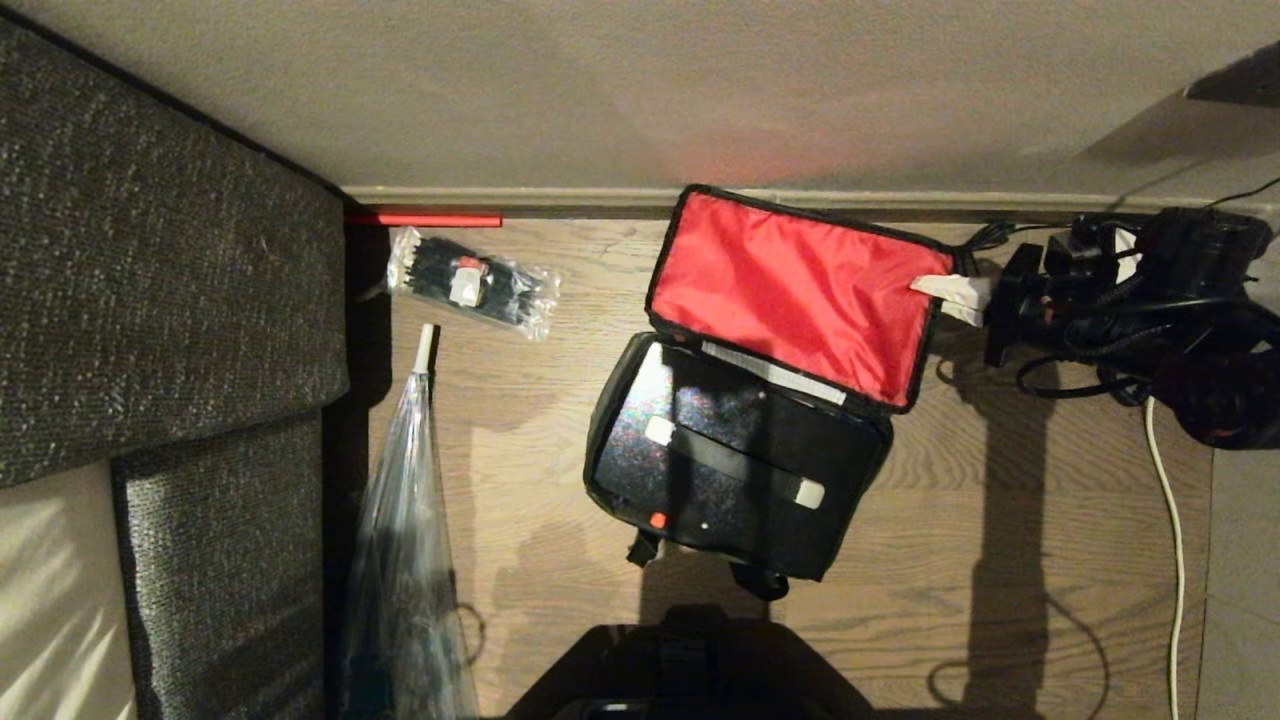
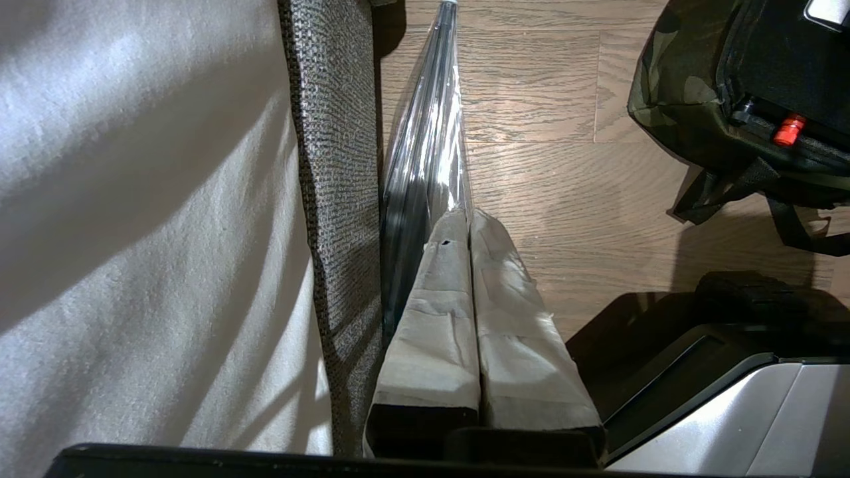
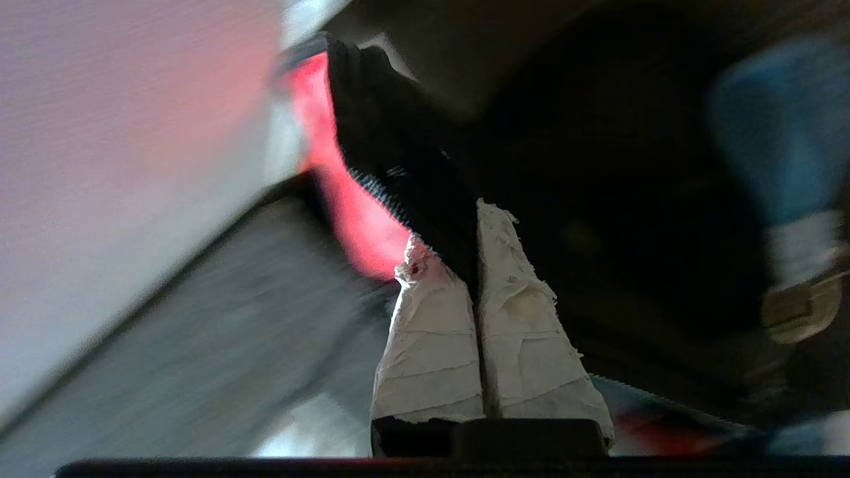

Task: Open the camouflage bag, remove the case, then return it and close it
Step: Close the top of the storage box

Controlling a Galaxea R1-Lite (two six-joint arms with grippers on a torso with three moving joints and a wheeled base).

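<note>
Bag (image 1: 610,420) on wood floor near the wall, lid (image 1: 795,290) flipped open, red lining up. Glossy black case (image 1: 735,465) flat inside, handle up.

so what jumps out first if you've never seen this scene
The bright red lining of the camouflage bag's raised lid, mid-floor near the wall. The right gripper is shut on that lid's right edge, and the glossy black case lies in the bag below. A folded clear umbrella lies beside the grey sofa, left.
</note>
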